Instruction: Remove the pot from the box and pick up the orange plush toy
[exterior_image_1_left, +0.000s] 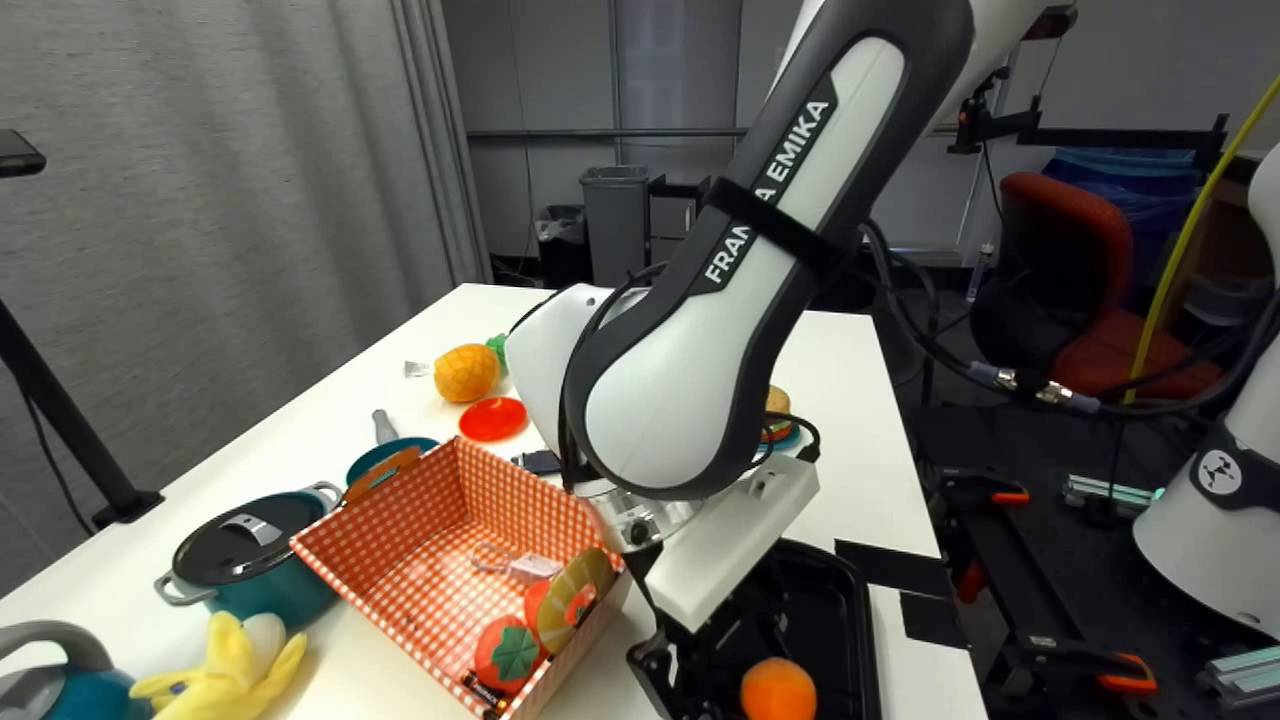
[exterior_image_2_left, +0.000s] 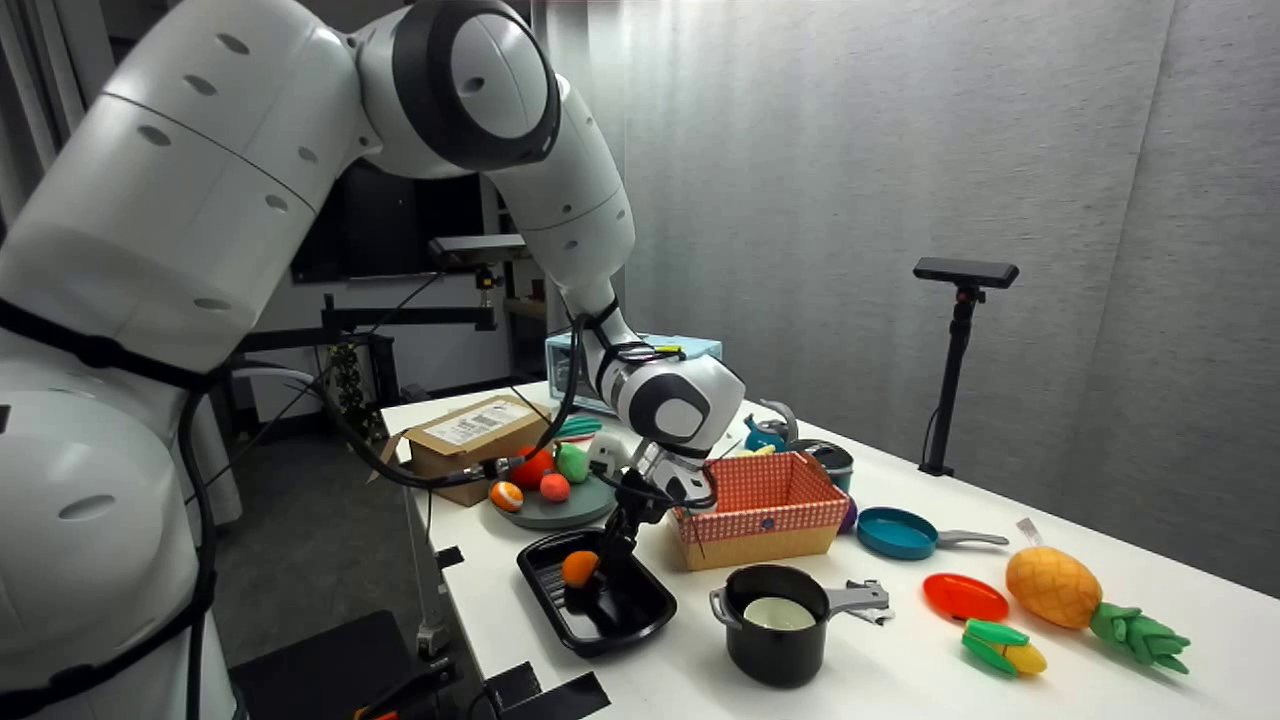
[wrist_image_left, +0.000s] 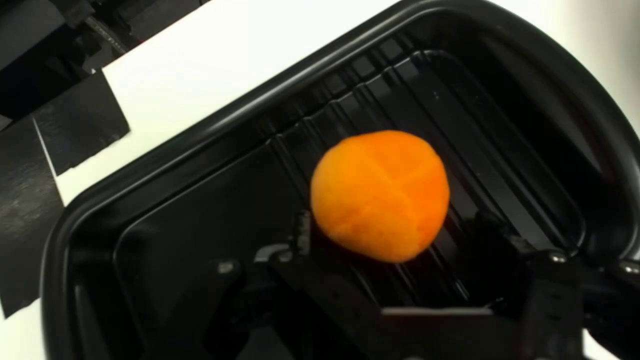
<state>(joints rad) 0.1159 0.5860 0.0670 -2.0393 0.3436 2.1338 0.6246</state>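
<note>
inside the black tray (wrist_image_left: 200, 215), the orange plush toy (wrist_image_left: 380, 197) is seen between the spread jaws of the gripper (wrist_image_left: 397, 227); likely light and soft, it is best pinched gently across its middle.

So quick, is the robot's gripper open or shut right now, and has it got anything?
Gripper: open, jaws apart, holding nothing; the orange plush toy sits in the black tray.

your white table (exterior_image_2_left: 905, 655) carries the black tray (wrist_image_left: 210, 197) near its robot-side edge, the pot (exterior_image_2_left: 772, 655) and checked box (exterior_image_2_left: 800, 519) farther in.
</note>
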